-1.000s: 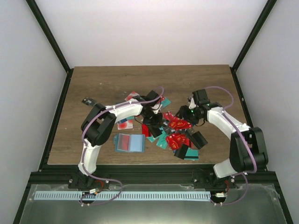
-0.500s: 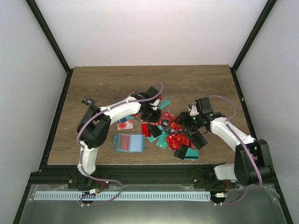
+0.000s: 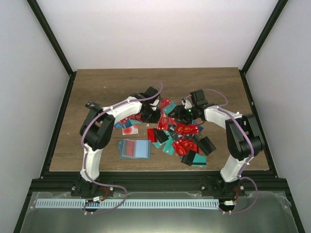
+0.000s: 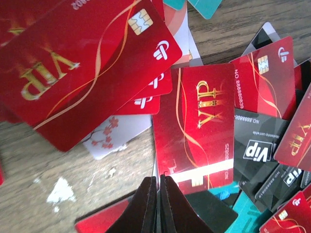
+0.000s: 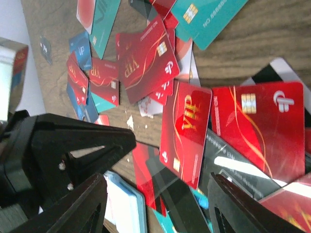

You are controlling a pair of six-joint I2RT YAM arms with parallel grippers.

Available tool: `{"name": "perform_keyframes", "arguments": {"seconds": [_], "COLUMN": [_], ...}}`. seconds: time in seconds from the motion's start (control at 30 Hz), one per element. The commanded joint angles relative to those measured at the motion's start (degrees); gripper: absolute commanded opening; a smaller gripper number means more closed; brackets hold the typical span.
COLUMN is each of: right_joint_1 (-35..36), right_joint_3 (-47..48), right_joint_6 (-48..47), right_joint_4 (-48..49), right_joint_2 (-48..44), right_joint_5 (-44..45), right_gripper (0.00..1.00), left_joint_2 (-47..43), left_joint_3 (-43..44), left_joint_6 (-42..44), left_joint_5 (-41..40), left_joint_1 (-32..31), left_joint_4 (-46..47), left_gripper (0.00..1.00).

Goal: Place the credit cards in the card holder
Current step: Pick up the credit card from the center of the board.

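Both arms have swung toward the far side of the card pile in the past half second, the right elbow folding in over the worktop (image 3: pixel 107 82) and the left gripper (image 4: pixel 158 178) edging back and to the left. The left gripper now hangs low over the heap with its jaws pressed together, only a sliver of gap between them; whether anything sits in that gap cannot be told. Its tips point at the lower edge of a red VIP card (image 4: pixel 197 121) that lies flat among other red and black cards. The right gripper (image 5: pixel 155 180) is spread wide, holding nothing, poised above the same cluster and facing the left gripper from the other side.

The credit cards (image 3: pixel 181 131) lie scattered and overlapping at the middle of the worktop, mostly red, with teal and black ones mixed in. The card holder (image 3: pixel 134 148) lies open and flat near the front edge, to the left of the pile and well apart from both grippers, a red patch showing on its inner face. Two black cards (image 3: pixel 206 145) rest at the pile's near right side.
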Motion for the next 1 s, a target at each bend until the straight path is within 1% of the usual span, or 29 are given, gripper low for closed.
{"name": "perform_keyframes", "arguments": {"seconds": [0.0,0.17,0.27,0.4,0.6,0.8,0.97], "right_joint_1": [0.6,1.1,1.1,1.1,1.5,2.1,2.1], "right_joint_3": [4.3,6.4,8.0,10.5,12.5,10.8,8.0], "right_joint_6": [-0.4,-0.7,-1.4,-2.8,-4.8,-3.6,-1.3], "right_joint_4": [1.0,1.0,0.6,-1.4,-3.8,-1.5,4.6], "right_joint_2": [4.4,8.6,11.3,14.9,17.3,17.7,16.2], "right_joint_5": [-1.9,-2.2,-2.3,-1.5,-1.1,-6.4,-15.4], "right_gripper": [0.59,0.58,0.58,0.58,0.57,0.57,0.57], "left_joint_2": [3.9,7.7,9.7,10.5,10.3,10.0,9.5], "left_joint_3": [3.3,6.0,6.9,4.5,1.2,-1.8,-4.6], "left_joint_6": [1.2,1.4,1.4,1.3,0.7,0.2,-1.0], "left_joint_5": [2.6,4.2,2.6,3.4,3.2,6.9,12.7], "left_joint_1": [0.2,0.2,0.2,0.2,0.2,0.2,0.2], "left_joint_4": [0.7,0.6,-0.9,0.4,1.8,5.1,9.2], "left_gripper": [0.06,0.06,0.06,0.05,0.04,0.04,0.04]}}
